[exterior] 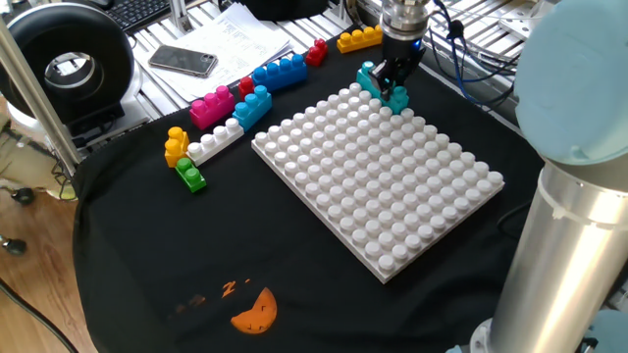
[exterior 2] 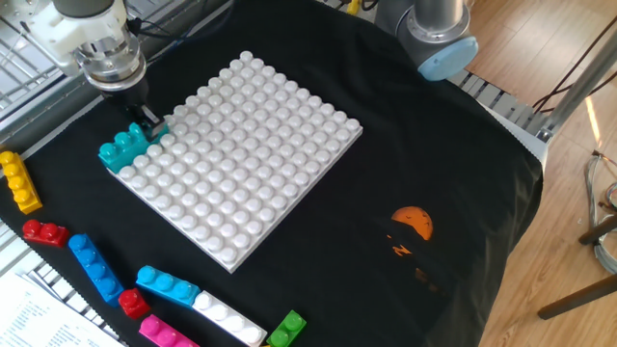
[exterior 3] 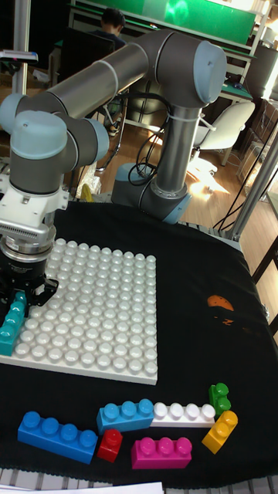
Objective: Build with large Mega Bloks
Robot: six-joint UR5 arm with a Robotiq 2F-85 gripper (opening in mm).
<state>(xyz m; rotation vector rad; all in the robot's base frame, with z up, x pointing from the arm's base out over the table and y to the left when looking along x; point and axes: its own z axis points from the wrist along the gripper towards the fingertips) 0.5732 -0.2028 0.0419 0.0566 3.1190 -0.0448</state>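
My gripper [exterior: 395,86] is shut on one end of a teal Mega Blok [exterior: 372,75] at the far corner of the white studded baseplate [exterior: 378,186]. In the other fixed view the gripper [exterior 2: 147,123] pinches the teal brick [exterior 2: 121,149], which lies along the baseplate's [exterior 2: 241,164] left edge. The tall view shows the gripper [exterior 3: 22,299] above the teal brick [exterior 3: 11,323] at the plate's left side. Loose bricks lie apart: yellow [exterior: 360,38], red [exterior: 316,52], blue [exterior: 278,72], pink [exterior: 213,105], white [exterior: 216,140], green [exterior: 190,175].
A black cloth [exterior: 177,255] covers the table, with an orange mark [exterior: 255,312] near the front. A phone [exterior: 183,61], papers and a round black device [exterior: 69,64] lie beyond the cloth. The arm's grey base [exterior 2: 434,39] stands at the table's edge.
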